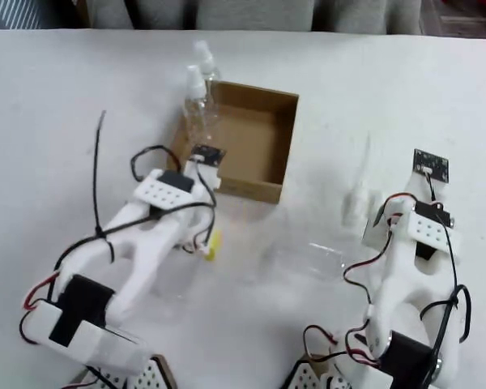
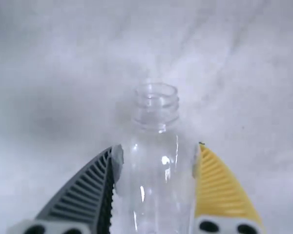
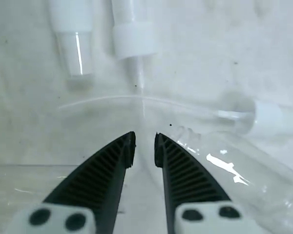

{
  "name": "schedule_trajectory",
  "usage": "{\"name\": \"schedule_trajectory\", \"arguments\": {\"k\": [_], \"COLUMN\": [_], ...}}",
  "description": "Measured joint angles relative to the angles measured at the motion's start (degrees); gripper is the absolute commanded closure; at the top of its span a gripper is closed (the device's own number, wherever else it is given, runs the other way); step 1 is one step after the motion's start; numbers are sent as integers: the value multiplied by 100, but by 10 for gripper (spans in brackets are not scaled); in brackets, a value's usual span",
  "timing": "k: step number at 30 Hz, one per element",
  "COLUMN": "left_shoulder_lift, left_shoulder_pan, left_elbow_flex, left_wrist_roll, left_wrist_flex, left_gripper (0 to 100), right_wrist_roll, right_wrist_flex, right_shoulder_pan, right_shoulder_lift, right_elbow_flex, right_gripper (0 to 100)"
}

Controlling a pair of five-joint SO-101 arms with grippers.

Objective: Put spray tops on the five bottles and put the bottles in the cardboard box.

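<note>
1. Tabletop (image 1: 81, 81): white and faintly mottled, it carries both arms and all the task's things.
2. Cardboard box (image 1: 255, 191): brown and open-topped, it sits near the middle of the tabletop, nearer the left arm (image 1: 146, 243) than the right arm (image 1: 409, 267).
3. Left gripper (image 2: 157, 150): its grey and yellow jaws are spread to the width of a clear bottle (image 2: 156, 175) and pinch it on both sides below the shoulder. The bottle's threaded neck is bare. In the high view this gripper is just in front of the box's near wall.
4. Right gripper (image 3: 144, 141): its black jaws are almost pressed together, with only a narrow slit between them, and they hang over a thin dip tube. I cannot tell whether they touch it.
5. Capped bottles (image 1: 196, 113): two stand upright at the box's far left corner. Whether they are inside or just outside the box is unclear.
6. Lying bottle (image 3: 249, 170): clear, it rests on its side beside the right jaws.
7. Spray tops (image 3: 132, 39): three white ones lie loose on the tabletop beyond the right jaws.
</note>
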Motion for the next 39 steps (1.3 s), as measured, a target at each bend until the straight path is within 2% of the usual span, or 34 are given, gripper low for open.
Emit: {"name": "schedule_trajectory", "arguments": {"k": [5,11,13,39], "left_shoulder_lift": [0,0,0,0], "left_shoulder_pan": [-527,-791,-791,-1011], "left_elbow_flex": [-18,-18,-18,-536], "left_wrist_roll": [-35,-35,-35,-35], "left_wrist_flex": [-53,-44,-44,255], "left_gripper": [964,751,723,719], "right_wrist_roll": [0,9,9,9], "right_wrist_flex": [-141,-220,-220,-237], "right_shoulder_pan": [-9,-123,-149,-149], "right_shoulder_lift": [0,0,0,0], "right_elbow_flex": [132,185,185,185], "right_gripper": [947,947,948,950]}}
